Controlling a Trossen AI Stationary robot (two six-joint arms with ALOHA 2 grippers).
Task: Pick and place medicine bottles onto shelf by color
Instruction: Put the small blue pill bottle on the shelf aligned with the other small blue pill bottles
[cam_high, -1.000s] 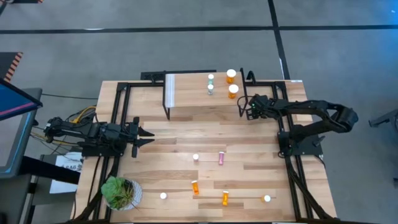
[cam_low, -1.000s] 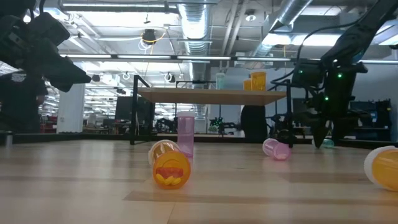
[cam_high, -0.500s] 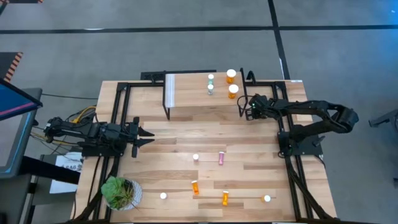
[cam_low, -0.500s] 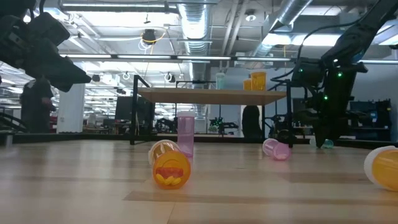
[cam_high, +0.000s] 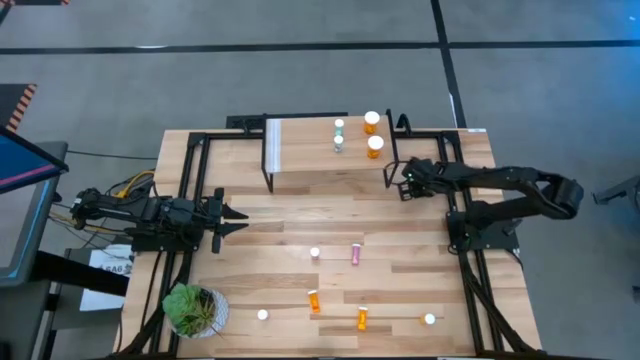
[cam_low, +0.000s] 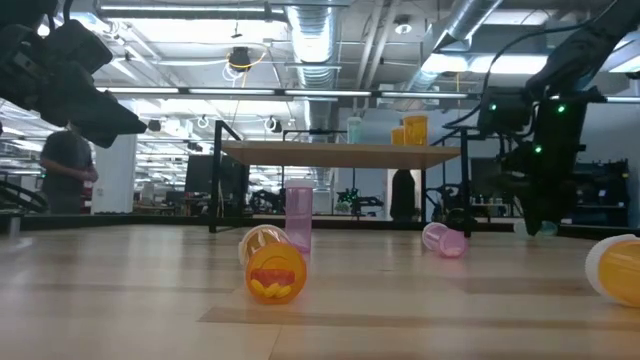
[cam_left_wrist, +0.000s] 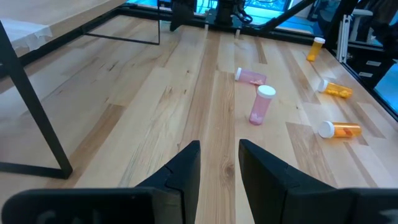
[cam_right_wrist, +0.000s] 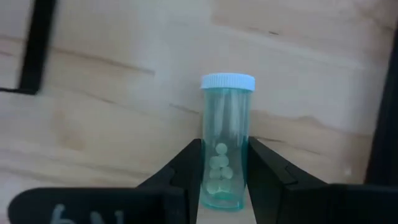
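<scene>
**Observer:** What has your right hand got?

**Operator:** My right hand (cam_right_wrist: 224, 180) is clamped on a pale green bottle (cam_right_wrist: 226, 140). In the wrist view both fingers (cam_right_wrist: 186, 171) press its sides, the white cap points away from the wrist and small pills show inside. From above, that hand (cam_high: 408, 183) sits just beside the right end of the shelf (cam_high: 300, 160), over the bench (cam_high: 290, 220). In the low view the bottle (cam_low: 545, 229) hangs below the hand, close above the bench surface; I can't tell whether it touches.

**Observer:** And the left?

**Operator:** My left hand (cam_high: 238, 218) waits at the left side of the bench, fingers a little apart with nothing between them. Its wrist view shows bare wood in the gap.

**Observer:** What's on the shelf?

**Operator:** Four bottles near its right end: two wide orange ones (cam_high: 372, 122) and two small pale green ones (cam_high: 339, 127), all upright, green to the left of orange.

**Observer:** And loose on the bench?

**Operator:** A standing pink bottle (cam_high: 315, 254) and a pink one lying down (cam_high: 355, 255) sit near the middle, well apart from the shelf. Nearer the front edge are two orange bottles lying down (cam_high: 314, 300), and two more that show only white caps (cam_high: 263, 315). A potted plant (cam_high: 193, 309) stands at the front left corner. Beyond the bench, a person (cam_low: 70, 170) stands in the room.
</scene>
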